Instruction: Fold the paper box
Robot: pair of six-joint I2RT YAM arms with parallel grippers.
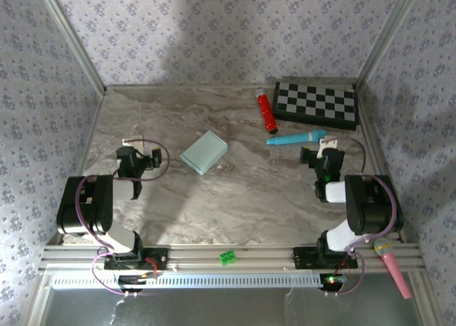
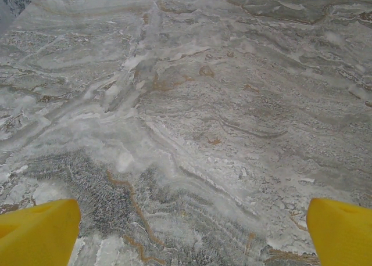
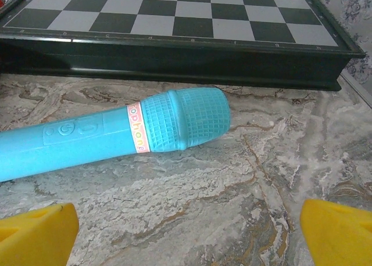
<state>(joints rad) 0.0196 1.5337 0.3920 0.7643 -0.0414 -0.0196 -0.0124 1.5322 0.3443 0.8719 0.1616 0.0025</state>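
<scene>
The paper box [image 1: 204,152] is a small pale mint-green rectangular box lying on the marble table, a little left of centre. My left gripper [image 1: 140,154] rests to the left of it, apart from it. In the left wrist view its yellow fingertips [image 2: 38,231] stand wide apart over bare marble, so the left gripper [image 2: 192,234] is open and empty. My right gripper [image 1: 319,153] sits at the right, well away from the box. Its yellow fingertips [image 3: 35,234] are also spread wide, and the right gripper [image 3: 189,234] holds nothing.
A teal-blue toy microphone [image 3: 116,132] lies just ahead of the right gripper, seen from above as the teal microphone [image 1: 296,138]. Behind it stands a black checkerboard [image 1: 315,103] with a red cylinder [image 1: 266,110] beside it. A pink toy [image 1: 393,265] and green clip [image 1: 228,257] rest on the front rail.
</scene>
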